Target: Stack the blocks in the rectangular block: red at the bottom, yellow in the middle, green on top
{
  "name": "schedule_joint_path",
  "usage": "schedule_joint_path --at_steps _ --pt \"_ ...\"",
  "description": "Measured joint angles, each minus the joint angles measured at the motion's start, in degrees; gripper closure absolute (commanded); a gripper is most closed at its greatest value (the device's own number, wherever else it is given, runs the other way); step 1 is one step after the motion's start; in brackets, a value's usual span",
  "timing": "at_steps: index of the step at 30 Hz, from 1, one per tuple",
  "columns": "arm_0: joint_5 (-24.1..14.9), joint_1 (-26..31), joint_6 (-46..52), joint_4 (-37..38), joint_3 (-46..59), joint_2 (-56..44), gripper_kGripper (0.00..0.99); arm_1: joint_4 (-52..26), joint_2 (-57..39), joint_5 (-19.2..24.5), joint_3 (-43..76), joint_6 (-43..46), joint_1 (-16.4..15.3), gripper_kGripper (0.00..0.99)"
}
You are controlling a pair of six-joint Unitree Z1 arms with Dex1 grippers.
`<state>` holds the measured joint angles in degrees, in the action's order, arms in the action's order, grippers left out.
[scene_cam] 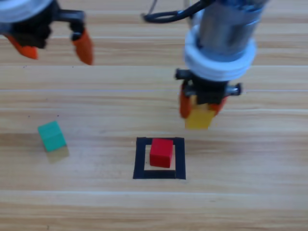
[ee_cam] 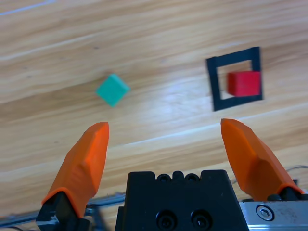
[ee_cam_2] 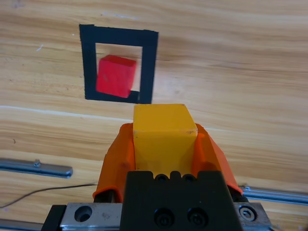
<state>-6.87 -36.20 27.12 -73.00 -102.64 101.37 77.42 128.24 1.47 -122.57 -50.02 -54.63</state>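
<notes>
The red cube (scene_cam: 161,152) (ee_cam_2: 115,76) (ee_cam: 244,83) sits inside the black tape square (scene_cam: 140,159) (ee_cam_2: 88,62) (ee_cam: 212,82). My right gripper (scene_cam: 202,108) (ee_cam_2: 164,144) is shut on the yellow cube (scene_cam: 199,117) (ee_cam_2: 163,137), held in the air above the table, behind and a little right of the square. The teal-green cube (scene_cam: 52,135) (ee_cam: 112,89) lies on the wood at the left. My left gripper (scene_cam: 55,48) (ee_cam: 166,144) hangs open at the top left, above and behind the green cube, holding nothing.
Bare wooden table (scene_cam: 250,183) surrounds the square. A black cable (scene_cam: 163,17) trails from the right arm at the top. Metal rails (ee_cam_2: 36,168) show at the lower edges of the right wrist view.
</notes>
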Motion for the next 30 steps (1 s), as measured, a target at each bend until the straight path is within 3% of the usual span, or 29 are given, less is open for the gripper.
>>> schedule_joint_path --at_steps 5,8,12,21,30 --pt "2.1 10.0 -10.1 0.4 2.2 -0.5 0.000 4.4 8.4 -0.1 -11.1 -2.8 -2.2 0.972" --pt "2.1 13.5 -10.9 2.8 5.5 -0.8 0.000 7.4 12.0 -0.1 -18.3 -3.5 -2.9 0.970" --pt "2.1 16.9 -7.2 4.1 10.8 -0.7 0.000 7.9 14.8 -0.1 -19.2 -5.2 -3.1 0.970" --pt "4.8 17.7 -3.7 4.9 12.9 -0.6 0.000 7.9 18.0 -0.1 -21.5 -5.8 -3.2 0.970" --pt "5.0 17.7 -2.6 9.5 17.2 -0.6 0.000 7.9 18.8 -0.1 -22.6 -5.9 -3.2 0.970"
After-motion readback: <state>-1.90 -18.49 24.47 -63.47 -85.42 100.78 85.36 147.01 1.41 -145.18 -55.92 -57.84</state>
